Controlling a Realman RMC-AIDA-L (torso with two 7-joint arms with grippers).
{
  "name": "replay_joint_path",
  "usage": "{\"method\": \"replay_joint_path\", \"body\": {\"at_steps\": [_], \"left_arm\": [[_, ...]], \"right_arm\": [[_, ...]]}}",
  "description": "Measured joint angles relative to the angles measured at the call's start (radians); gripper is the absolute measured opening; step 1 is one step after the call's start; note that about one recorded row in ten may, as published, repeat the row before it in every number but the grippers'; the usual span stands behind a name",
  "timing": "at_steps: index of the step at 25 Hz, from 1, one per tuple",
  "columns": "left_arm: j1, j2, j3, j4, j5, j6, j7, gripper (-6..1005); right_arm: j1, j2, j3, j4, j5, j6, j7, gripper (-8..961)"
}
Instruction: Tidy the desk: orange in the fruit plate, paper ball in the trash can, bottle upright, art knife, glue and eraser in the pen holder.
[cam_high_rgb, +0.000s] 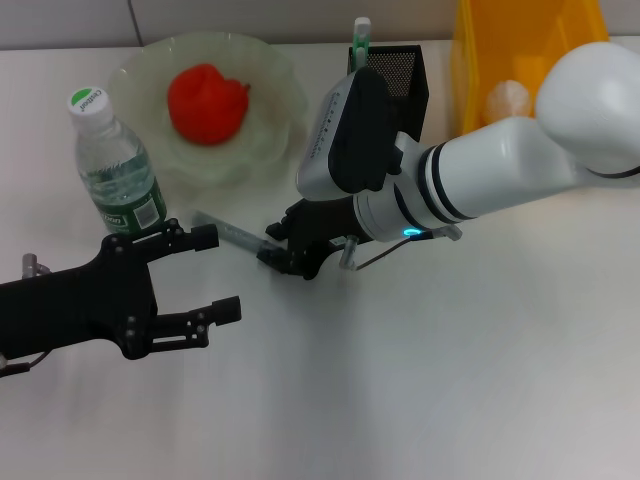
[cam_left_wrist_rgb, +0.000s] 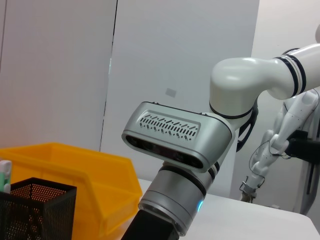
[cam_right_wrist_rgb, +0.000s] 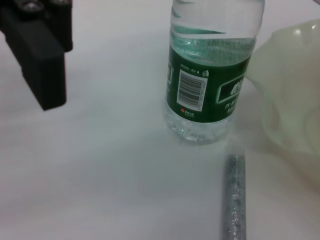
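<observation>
The orange (cam_high_rgb: 207, 102) lies in the pale green fruit plate (cam_high_rgb: 275, 150). The bottle (cam_high_rgb: 115, 165) stands upright beside the plate, also in the right wrist view as bottle (cam_right_wrist_rgb: 210, 75). The grey glue (cam_high_rgb: 232, 235) lies flat on the desk (cam_high_rgb: 450, 380), close up as glue (cam_right_wrist_rgb: 234, 195). My right gripper (cam_high_rgb: 270, 243) is down at its near end, open, with a finger on either side. The art knife (cam_high_rgb: 361, 30) stands in the black pen holder (cam_high_rgb: 395, 70). The paper ball (cam_high_rgb: 507, 98) lies in the yellow trash can (cam_high_rgb: 530, 40). My left gripper (cam_high_rgb: 215, 275) hovers open and empty just in front of the bottle. The eraser is out of view.
The left gripper's fingers (cam_right_wrist_rgb: 42, 55) reach close to the bottle and the glue. The right arm's wrist (cam_left_wrist_rgb: 175, 135) fills the left wrist view, with the trash can (cam_left_wrist_rgb: 75, 175) and the pen holder (cam_left_wrist_rgb: 35, 210) to its left. Bare tabletop spreads across the front and right.
</observation>
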Motion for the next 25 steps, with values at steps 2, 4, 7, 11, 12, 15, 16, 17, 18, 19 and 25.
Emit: {"method": "replay_joint_path", "body": {"at_steps": [2,4,7,11,12,15,16,17,18,19,25], "left_arm": [[-0.001,0.000,0.000,0.000,0.000,0.000,0.000,853],[-0.002,0.000,-0.001,0.000,0.000,0.000,-0.001,853],[-0.003,0.000,-0.002,0.003,0.000,0.000,-0.004,852],[-0.004,0.000,-0.002,0.003,0.000,0.000,-0.005,852],[-0.004,0.000,-0.002,0.003,0.000,0.000,-0.006,852],[-0.004,0.001,-0.002,0.003,0.000,0.000,-0.007,852],[-0.004,0.002,-0.002,0.004,0.000,0.000,-0.007,852],[-0.004,0.002,-0.002,0.004,0.000,0.000,-0.007,852],[-0.004,0.002,-0.002,0.004,0.000,0.000,-0.007,852],[-0.004,0.003,-0.002,0.004,0.000,-0.001,-0.007,852],[-0.003,0.006,-0.004,0.004,0.000,-0.002,-0.008,852]], "right_arm": [[0.001,0.000,0.000,0.002,0.000,-0.003,0.000,361],[0.003,0.000,-0.001,0.004,0.000,-0.007,0.000,322],[0.006,0.000,-0.001,0.006,0.000,-0.008,0.005,209],[0.015,0.000,-0.001,0.015,-0.001,-0.010,0.019,133],[0.019,0.000,-0.001,0.017,-0.004,-0.011,0.023,133],[0.019,0.000,0.000,0.017,-0.005,-0.012,0.024,131],[0.018,0.000,0.004,0.015,-0.005,-0.016,0.024,131],[0.015,-0.002,0.010,0.012,-0.005,-0.031,0.024,131],[0.015,-0.002,0.010,0.012,-0.005,-0.031,0.024,131],[0.010,-0.006,0.019,0.006,-0.004,-0.053,0.027,131],[-0.024,-0.014,0.067,-0.032,-0.026,-0.096,0.040,131]]}}
